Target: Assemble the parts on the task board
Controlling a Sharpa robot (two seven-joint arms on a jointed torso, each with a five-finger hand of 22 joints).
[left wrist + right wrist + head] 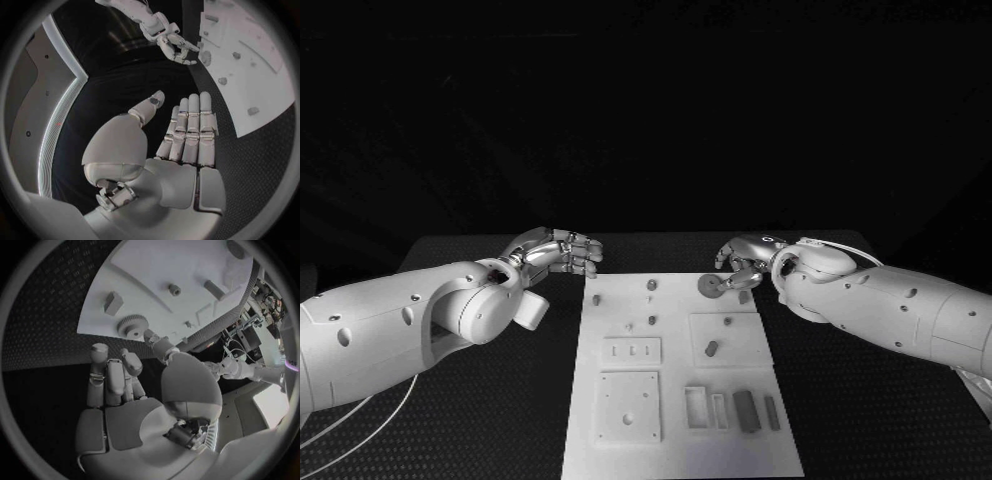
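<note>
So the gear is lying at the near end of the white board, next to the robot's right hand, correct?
Not quite. The gear lies at the far end of the white board, not the near end. It is indeed next to the right hand, as the head view shows.

Black textured surface (473, 420) under plate; room beyond, 12 o'clock, fully dark; no walls discernible.

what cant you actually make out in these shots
- Whether the right hand touches the gear: in the head view the hand overlaps it; in the right wrist view the thumb hides the contact.
- The small pegs on the board: too small to tell their shape.
- What lies under the left hand: the hand covers it in the head view.
</note>
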